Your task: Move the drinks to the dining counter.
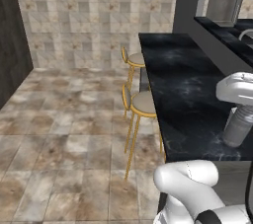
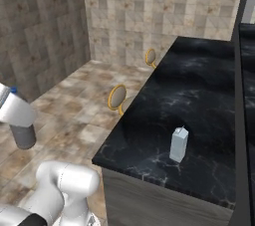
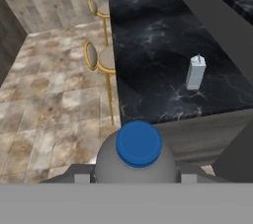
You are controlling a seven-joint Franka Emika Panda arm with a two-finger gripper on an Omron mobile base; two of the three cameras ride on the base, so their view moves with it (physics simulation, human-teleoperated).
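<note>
No text, label, brand, number or sign can be read anywhere. The carton (image 3: 195, 72), standing on the dining counter (image 3: 148, 45) well beyond the fingers, carries only a blurred grey-blue side print with no legible letters. The bottle (image 3: 138, 156) between the fingers has a plain blue cap.

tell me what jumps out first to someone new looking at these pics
The long black marble dining counter fills the right side, with a small white carton standing alone near its near end. In the hand view, a grey bottle with a blue cap sits gripped in the tool, off the counter's near end. Two gold-legged stools line the counter's floor side.
</note>
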